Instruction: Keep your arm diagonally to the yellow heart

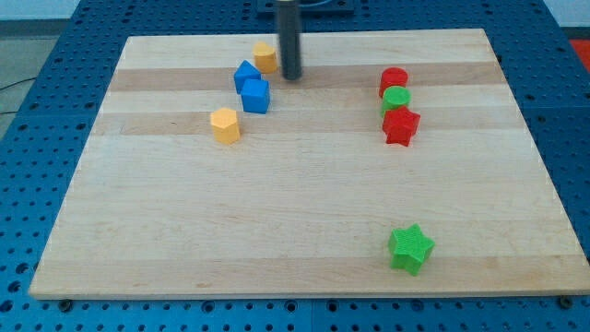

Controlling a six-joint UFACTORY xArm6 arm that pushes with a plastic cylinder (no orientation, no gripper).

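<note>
Wooden board [304, 231] on blue pegboard [55, 55], my tip [291, 77] beside yellow block [265, 57], no jaws.

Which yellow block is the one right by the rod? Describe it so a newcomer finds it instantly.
Start at the wooden board's far edge, at the view's top, left of centre, where the dark rod comes down. My tip sits just right of the yellow block, diagonally below it. Unlike the other yellow block, which lies lower left beyond the two blue blocks, this one hugs the top edge.

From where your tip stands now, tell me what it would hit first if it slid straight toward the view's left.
My tip would probably meet the yellow block first, though it may pass just below; depth is unclear. The blue blocks lie lower left.
</note>
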